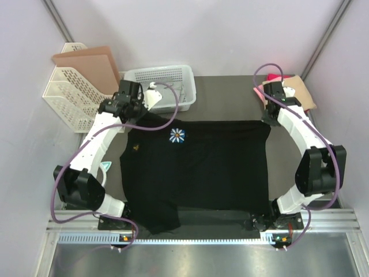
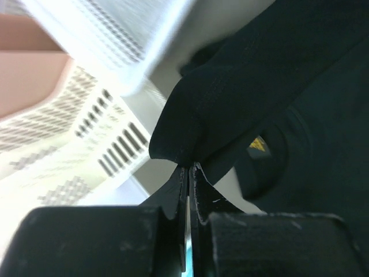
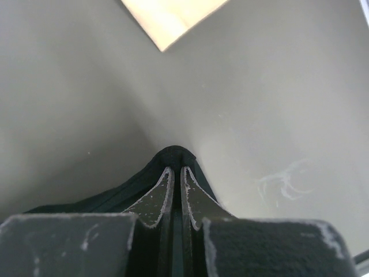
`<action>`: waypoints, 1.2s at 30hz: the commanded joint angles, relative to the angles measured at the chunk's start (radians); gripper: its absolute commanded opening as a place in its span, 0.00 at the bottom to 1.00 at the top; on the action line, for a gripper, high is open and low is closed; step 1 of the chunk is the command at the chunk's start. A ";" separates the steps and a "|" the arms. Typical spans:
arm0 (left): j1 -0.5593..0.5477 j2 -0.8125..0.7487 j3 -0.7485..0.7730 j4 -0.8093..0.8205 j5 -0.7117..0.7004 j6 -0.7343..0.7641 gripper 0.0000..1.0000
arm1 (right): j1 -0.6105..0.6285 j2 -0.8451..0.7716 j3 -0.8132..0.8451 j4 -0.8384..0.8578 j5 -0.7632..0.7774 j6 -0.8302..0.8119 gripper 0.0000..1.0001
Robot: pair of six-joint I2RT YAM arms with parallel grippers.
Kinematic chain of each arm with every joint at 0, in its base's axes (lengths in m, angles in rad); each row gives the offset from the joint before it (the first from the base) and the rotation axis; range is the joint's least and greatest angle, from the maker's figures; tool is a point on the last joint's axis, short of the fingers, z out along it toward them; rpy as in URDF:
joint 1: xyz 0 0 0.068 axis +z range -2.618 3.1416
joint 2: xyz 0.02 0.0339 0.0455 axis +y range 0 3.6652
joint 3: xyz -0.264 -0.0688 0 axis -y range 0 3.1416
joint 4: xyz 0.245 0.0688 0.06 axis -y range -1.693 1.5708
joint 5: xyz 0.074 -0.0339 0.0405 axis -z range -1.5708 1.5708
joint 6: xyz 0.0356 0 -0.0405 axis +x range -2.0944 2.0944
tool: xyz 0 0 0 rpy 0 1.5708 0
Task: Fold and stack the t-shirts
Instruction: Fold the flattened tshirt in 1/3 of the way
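The large black t-shirt [image 1: 202, 167] is stretched out between my grippers, its far edge held up off the table, its blue-and-white print [image 1: 177, 135] near the far left. My left gripper [image 1: 130, 111] is shut on the shirt's far-left corner; in the left wrist view the black cloth [image 2: 259, 86] bunches up at the pinched gripper [image 2: 188, 166]. My right gripper [image 1: 269, 118] is shut on the far-right corner, where a small fold of the shirt [image 3: 176, 154] pokes out past the closed gripper [image 3: 177, 168]. A tan t-shirt [image 1: 302, 92] and a pink one [image 1: 277, 77] lie at the far right, behind the right arm.
A white mesh basket [image 1: 164, 86] stands at the back, just beyond the left gripper. Left of it, a white slotted rack [image 1: 63, 98] holds brown cardboard sheets [image 1: 89, 66]. Walls close in on both sides. The metal rail [image 1: 196, 236] carries the arm bases.
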 commanded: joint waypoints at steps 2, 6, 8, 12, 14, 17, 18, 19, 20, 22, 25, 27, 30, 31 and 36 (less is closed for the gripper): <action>-0.002 -0.089 -0.147 -0.030 0.030 -0.027 0.00 | 0.000 -0.133 -0.091 0.000 0.076 0.019 0.00; -0.002 -0.129 -0.238 -0.014 0.022 -0.038 0.00 | 0.017 -0.191 -0.180 0.006 0.071 0.036 0.00; -0.002 -0.144 -0.275 -0.005 0.025 -0.041 0.00 | 0.026 -0.219 -0.242 0.017 0.058 0.042 0.00; -0.002 -0.166 -0.290 -0.014 0.034 -0.053 0.00 | 0.049 -0.245 -0.335 0.043 0.032 0.066 0.00; -0.002 -0.172 -0.287 -0.029 0.042 -0.056 0.00 | 0.058 -0.248 -0.374 0.048 0.027 0.072 0.00; -0.002 -0.187 -0.286 -0.043 0.050 -0.061 0.00 | 0.078 -0.253 -0.407 0.051 0.019 0.091 0.00; -0.002 -0.195 -0.289 -0.048 0.054 -0.063 0.00 | 0.093 -0.253 -0.414 0.051 0.019 0.101 0.00; -0.002 -0.198 -0.290 -0.052 0.065 -0.067 0.00 | 0.101 -0.257 -0.419 0.052 0.016 0.106 0.00; -0.002 -0.201 -0.293 -0.065 0.071 -0.070 0.00 | 0.109 -0.257 -0.431 0.052 0.015 0.111 0.00; -0.002 -0.209 -0.301 -0.085 0.090 -0.081 0.00 | 0.125 -0.256 -0.439 0.049 0.009 0.120 0.07; -0.004 -0.218 -0.329 -0.137 0.154 -0.084 0.03 | 0.142 -0.260 -0.457 0.046 -0.002 0.125 0.28; -0.004 -0.230 -0.372 -0.158 0.174 -0.086 0.10 | 0.151 -0.268 -0.474 0.042 -0.025 0.129 0.39; -0.004 -0.256 -0.448 -0.155 0.163 -0.098 0.26 | 0.162 -0.302 -0.499 0.028 -0.050 0.141 0.57; -0.004 -0.264 -0.489 -0.152 0.163 -0.098 0.37 | 0.167 -0.329 -0.502 0.025 -0.053 0.143 0.60; -0.004 -0.299 -0.548 -0.142 0.154 -0.084 0.47 | 0.165 -0.365 -0.455 -0.012 -0.048 0.143 0.61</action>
